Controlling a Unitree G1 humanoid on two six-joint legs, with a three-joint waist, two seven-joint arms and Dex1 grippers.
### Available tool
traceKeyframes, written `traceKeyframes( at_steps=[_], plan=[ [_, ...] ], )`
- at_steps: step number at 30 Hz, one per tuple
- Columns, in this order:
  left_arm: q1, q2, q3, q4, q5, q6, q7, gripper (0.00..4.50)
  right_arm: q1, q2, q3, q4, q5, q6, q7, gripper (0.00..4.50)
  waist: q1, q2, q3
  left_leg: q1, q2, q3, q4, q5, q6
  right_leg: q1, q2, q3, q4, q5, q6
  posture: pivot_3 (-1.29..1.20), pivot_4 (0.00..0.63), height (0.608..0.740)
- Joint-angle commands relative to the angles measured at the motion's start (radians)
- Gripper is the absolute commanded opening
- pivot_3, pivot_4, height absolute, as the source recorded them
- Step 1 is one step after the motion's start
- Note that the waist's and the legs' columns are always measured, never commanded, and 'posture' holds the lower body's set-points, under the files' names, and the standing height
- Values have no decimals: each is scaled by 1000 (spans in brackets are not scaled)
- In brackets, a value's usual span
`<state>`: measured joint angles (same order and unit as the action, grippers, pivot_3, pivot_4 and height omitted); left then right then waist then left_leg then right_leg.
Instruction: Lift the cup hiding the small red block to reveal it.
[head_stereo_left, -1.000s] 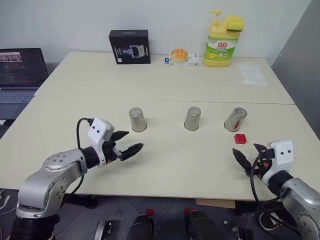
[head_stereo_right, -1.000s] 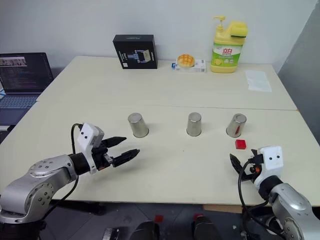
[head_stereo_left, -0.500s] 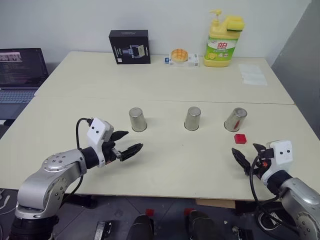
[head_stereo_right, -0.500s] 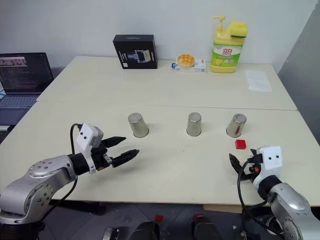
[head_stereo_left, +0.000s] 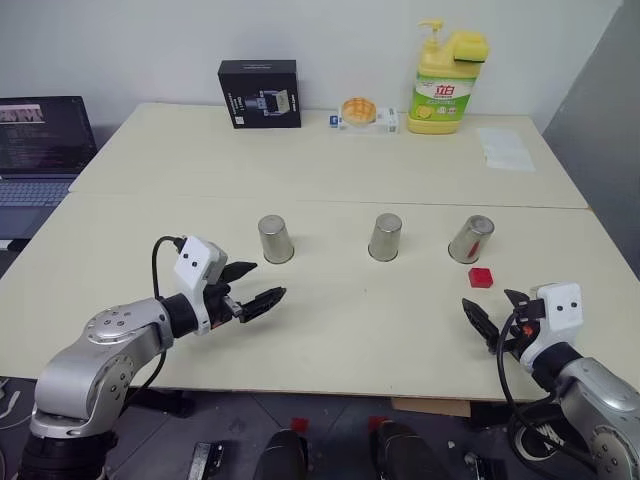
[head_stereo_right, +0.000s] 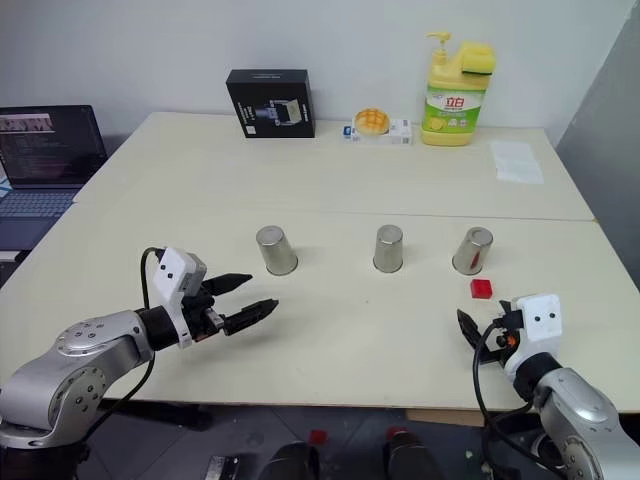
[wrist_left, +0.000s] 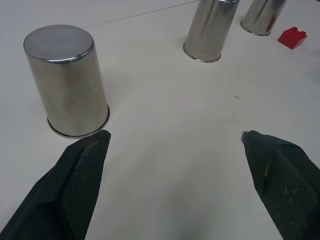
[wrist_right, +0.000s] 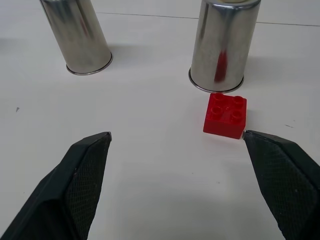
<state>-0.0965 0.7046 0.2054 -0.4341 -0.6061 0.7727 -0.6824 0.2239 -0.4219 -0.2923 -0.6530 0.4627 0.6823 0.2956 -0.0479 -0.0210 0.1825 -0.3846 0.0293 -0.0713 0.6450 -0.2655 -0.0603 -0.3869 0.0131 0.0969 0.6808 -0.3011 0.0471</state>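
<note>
Right gripper (head_stereo_left: 492, 316) at the near right table edge, jaws spread wide, holding nothing, pointing far-ward across the table (head_stereo_left: 330, 160). Red block (head_stereo_left: 481, 277) lies just beyond it, far and slightly left of the fingertips, already in the open on the tabletop, studs up, squarish with no long axis to speak of. Right wrist view puts the block (wrist_right: 225, 115) between the line of the two fingers, closer to one of them. Right cup (head_stereo_left: 470, 239) stands mouth-down just past the block, close beside it but apparently not touching; the block's red reflects in its wall. Cup is upright, axis vertical, tapered, narrow end up. Judged: this is the cup that belongs to the block, and the right arm is by far the nearer; a straight reach forward would meet the block first, so the gripper would have to pass over or around it. Middle cup (head_stereo_left: 384, 237) further left, left cup (head_stereo_left: 275, 239) further still, all three in one row, alike and unmarked. Left gripper (head_stereo_left: 252, 287) near left, jaws also wide and empty, aimed toward the left cup, well apart from the block. Far edge: yellow-green soap bottle (head_stereo_left: 447, 79) with a green label, characters too small to read; black box (head_stereo_left: 260, 94) with a printed picture, text illegible; a packet (head_stereo_left: 365, 113) holding something round and orange; sheet of paper (head_stereo_left: 505, 148) far right. Laptop (head_stereo_left: 40, 140) off the left side, screen lit, writing unreadable.
</note>
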Motion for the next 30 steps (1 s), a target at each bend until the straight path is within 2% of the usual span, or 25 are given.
traceKeyframes(
  at_steps=[1, 30],
  plan=[
    [-10, 14, 24, -17, -4, -20, -6, 4500, -3, 0, -16, -31, 3, -19, -4, 4474, 0, 0, 0, 0, 0, 0, 0, 0, 0, 0, 0, 0, 0, 0, 0, 0, 150, 740],
    [0, 31, 25, -24, -1, -23, -12, 4500, -18, 13, 7, -33, -8, -21, -10, 4474, 0, 0, 0, 0, 0, 0, 0, 0, 0, 0, 0, 0, 0, 0, 0, 0, 150, 740]
  ],
)
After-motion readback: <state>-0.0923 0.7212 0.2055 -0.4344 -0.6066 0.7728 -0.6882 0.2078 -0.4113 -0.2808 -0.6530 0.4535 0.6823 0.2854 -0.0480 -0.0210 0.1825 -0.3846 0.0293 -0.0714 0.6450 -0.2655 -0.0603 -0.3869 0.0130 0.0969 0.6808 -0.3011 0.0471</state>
